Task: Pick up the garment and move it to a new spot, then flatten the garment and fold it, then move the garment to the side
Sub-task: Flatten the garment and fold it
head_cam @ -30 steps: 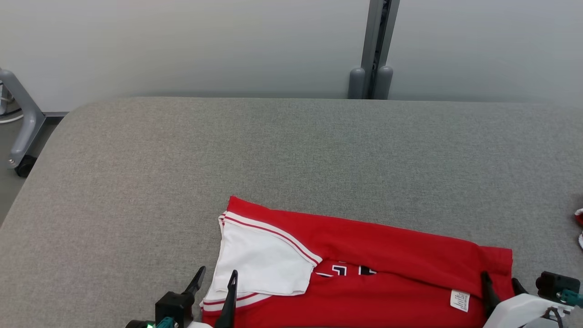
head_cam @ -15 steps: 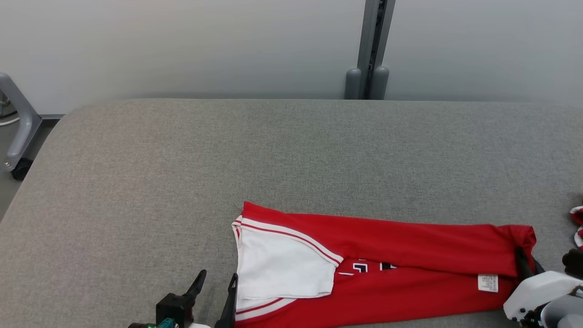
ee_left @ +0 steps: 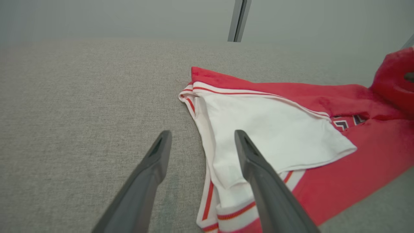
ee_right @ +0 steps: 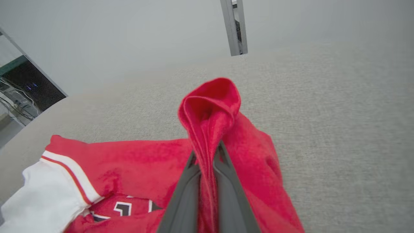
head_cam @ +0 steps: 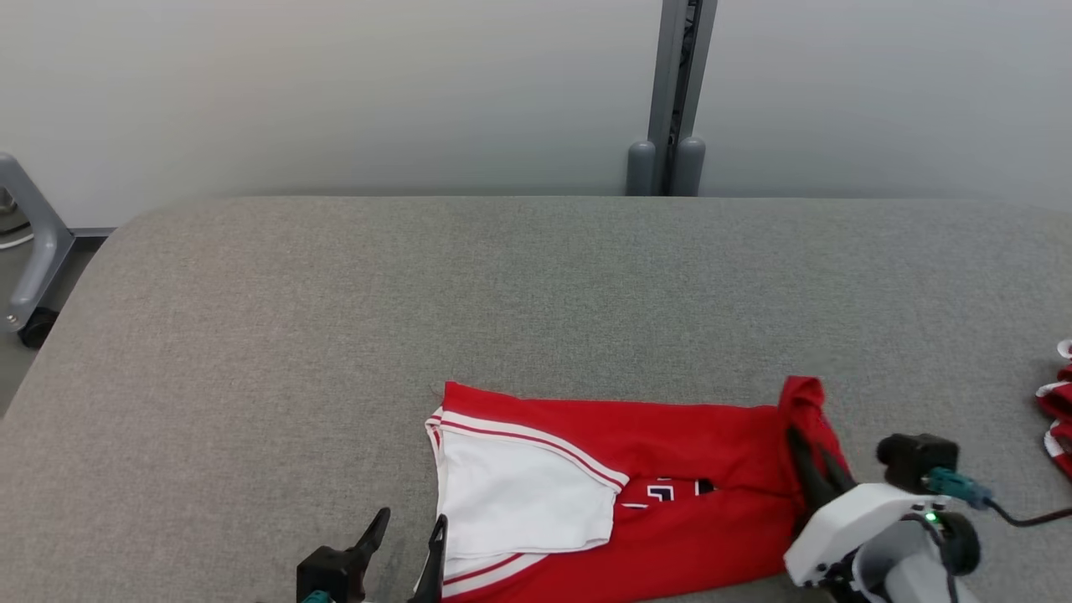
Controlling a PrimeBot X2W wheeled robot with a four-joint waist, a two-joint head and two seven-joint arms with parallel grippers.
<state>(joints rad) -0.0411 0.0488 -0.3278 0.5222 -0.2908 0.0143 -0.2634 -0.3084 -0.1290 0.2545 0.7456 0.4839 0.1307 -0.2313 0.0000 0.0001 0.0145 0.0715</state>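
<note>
Head and wrist views of a grey fabric-covered table. A red fleece garment with red-and-white striped trim lies folded along the table's near edge, from about the middle toward the right side. Its white panel faces up at the left end, and black-and-white lettering shows in the fold beside it. The right gripper is clamped tight on the garment's right end and holds a bunched red fold raised off the table, while the rest of the cloth lies flat. The left gripper stands wide, holding nothing, at the garment's left end. One of its fingers is over the white panel and the other over bare table; contact with the cloth cannot be judged. A grey upright post stands behind the far edge. A second red-and-white cloth lies at the right edge.
</note>
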